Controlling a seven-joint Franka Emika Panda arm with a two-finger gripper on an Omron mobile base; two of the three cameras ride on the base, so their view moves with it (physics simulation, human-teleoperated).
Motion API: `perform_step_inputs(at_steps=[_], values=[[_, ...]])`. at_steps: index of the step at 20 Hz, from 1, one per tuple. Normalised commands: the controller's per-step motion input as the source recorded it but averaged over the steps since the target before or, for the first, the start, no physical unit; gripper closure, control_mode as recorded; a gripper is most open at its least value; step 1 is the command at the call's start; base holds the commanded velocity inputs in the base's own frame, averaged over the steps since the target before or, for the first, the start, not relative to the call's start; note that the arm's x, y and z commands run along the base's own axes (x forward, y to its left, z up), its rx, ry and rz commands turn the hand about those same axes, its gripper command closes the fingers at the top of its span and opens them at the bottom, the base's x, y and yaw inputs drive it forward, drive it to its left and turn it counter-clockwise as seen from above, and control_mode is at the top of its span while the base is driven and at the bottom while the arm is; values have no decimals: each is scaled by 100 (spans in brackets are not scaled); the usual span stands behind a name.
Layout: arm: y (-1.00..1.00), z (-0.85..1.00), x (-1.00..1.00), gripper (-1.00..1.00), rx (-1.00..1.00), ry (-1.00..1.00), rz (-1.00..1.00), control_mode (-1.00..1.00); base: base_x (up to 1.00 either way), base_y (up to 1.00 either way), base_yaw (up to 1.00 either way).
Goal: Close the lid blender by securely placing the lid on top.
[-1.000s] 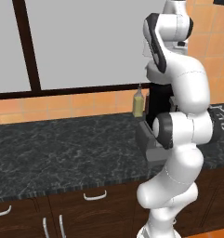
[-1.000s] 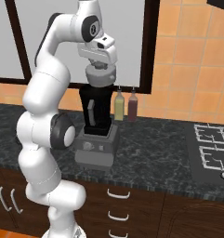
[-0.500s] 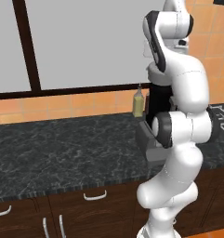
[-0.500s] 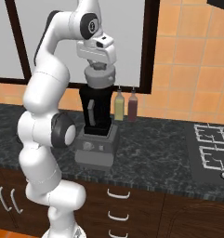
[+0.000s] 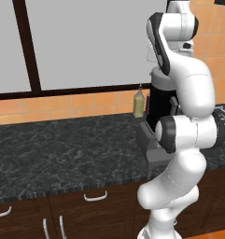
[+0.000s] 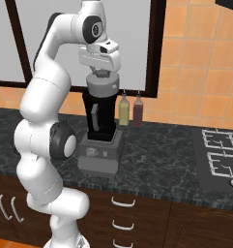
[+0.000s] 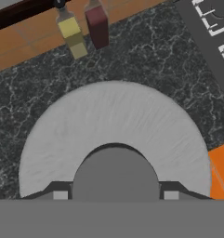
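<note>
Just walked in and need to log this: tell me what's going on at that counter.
The robot arm is putting the lid on the blender, which stands on the dark stone counter. Its gripper is shut on the lid's centre knob, with the lid at the top of the black jar. Whether it is fully seated cannot be told. Two bottles stand behind, by the wall.

Lid [image 7: 113,125]: pale grey. Blender [image 6: 101,127]: black jar, grey base. Counter [image 5: 62,149]: black, white-veined marble. Bottles: one yellowish [image 6: 123,109], one dark red [image 6: 137,111].
</note>
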Motion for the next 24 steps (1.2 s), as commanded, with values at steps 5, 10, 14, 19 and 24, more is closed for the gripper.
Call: perform_step_inputs(at_steps=[5,10,14,19,24], values=[[0,0,-4,100,0,-1,0,-100,0,0,0],[1,21,-14,100,0,2,0,-100,0,0,0],[7,56,-9,100,0,1,0,-100,0,0,0],[3,4,0,100,0,0,0,-100,0,0,0],[0,-22,0,100,0,0,0,-100,0,0,0]])
